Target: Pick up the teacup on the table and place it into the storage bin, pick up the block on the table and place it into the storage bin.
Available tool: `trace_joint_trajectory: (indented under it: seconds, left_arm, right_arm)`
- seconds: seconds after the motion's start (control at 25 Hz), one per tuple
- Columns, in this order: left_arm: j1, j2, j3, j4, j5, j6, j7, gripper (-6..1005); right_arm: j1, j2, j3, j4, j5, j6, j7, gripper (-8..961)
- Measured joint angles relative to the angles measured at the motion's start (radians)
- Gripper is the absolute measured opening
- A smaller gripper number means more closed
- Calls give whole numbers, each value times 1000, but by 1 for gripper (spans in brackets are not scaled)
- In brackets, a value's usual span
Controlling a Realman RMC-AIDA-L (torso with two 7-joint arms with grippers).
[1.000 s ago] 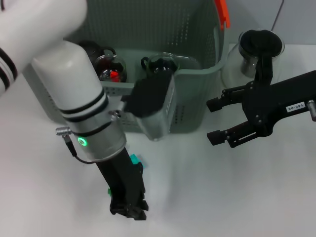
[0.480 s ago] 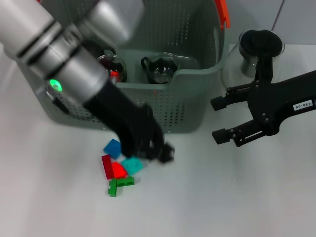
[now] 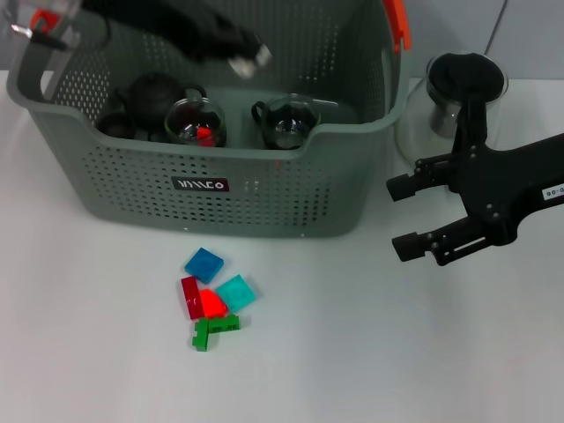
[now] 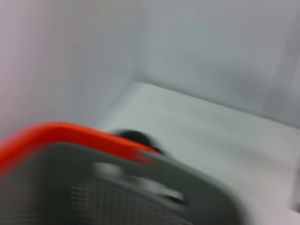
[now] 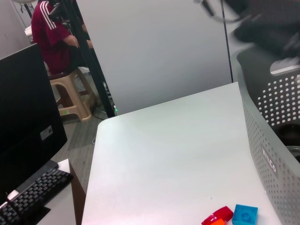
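The grey-green perforated storage bin (image 3: 352,132) stands at the back of the white table. Inside it are two glass teacups (image 3: 196,123) (image 3: 286,120) and a dark teapot (image 3: 152,92). Several small blocks lie on the table in front of the bin: blue (image 3: 204,263), teal (image 3: 236,292), red (image 3: 201,301) and green (image 3: 211,329). My left gripper (image 3: 245,53) is a blur above the bin's back part. My right gripper (image 3: 407,217) is open and empty, to the right of the bin. The blue block (image 5: 244,214) and the bin wall (image 5: 267,136) also show in the right wrist view.
A glass jar with a black lid (image 3: 458,86) stands at the back right, behind my right arm. The bin has orange handle clips (image 3: 398,22) (image 4: 70,133) and a black label (image 3: 201,184). Beyond the table, a person sits on a stool (image 5: 58,42) by a monitor (image 5: 28,112).
My left arm has swung up from the blocks on the table to above the back of the bin. The blocks lie as before. My right gripper has shifted slightly right.
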Motion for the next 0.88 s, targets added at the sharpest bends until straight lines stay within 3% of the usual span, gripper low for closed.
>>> trace_joint_trajectory:
  seconds: [0.16,0.28,0.4,0.48,0.88]
  left_arm:
    - [-4,50,-2,81,-3,-202,-90,119]
    - [-8,63,40,142,4,-327,-139,126]
    - [-8,59,103,162,11,-408,-179,132]
    - [0,45,158,161,15,-461,-209,136]
    - [3,35,196,157,16,-479,-235,157]
  right_arm:
    - [-1,-4,1,5,0,-2,0,912]
    - [2,-4,0,6,-1,-4,0,912]
    - [7,-5,0,7,-2,-4,1,912]
    - [9,-5,0,7,-4,-4,1,911]
    - [11,-5,-6,8,-4,0,2,911]
